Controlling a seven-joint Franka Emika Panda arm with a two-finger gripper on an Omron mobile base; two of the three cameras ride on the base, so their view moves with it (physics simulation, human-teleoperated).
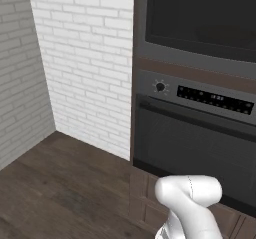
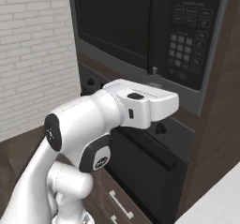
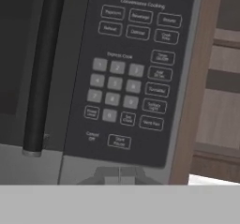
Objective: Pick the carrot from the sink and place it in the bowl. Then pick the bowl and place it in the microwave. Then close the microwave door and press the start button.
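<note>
1. The microwave sits built into the dark cabinet column, above the oven, with its door shut flush against the front.
2. In the right base view the white arm reaches up from the lower left, and its hand end lies just below the lower edge of the microwave, near the foot of the vertical door handle.
3. The jaws themselves are hidden behind the white hand body in that view; they are pressed together with nothing between them.
4. The hand view looks straight at the microwave's control panel, close up: rows of function buttons at the top, a number pad in the middle, and a start button in the lowest row.
5. The start button lies a little above the bottom of the hand view, so it seems to stand just ahead of the jaws, though I cannot tell whether they touch the panel.
6. The dark door handle runs down the left of the hand view, beside the panel; a brown wood side panel borders the microwave on the right.
7. In the left base view the oven shows a round knob and a display strip, beside a white brick wall and a dark wood floor.
</note>
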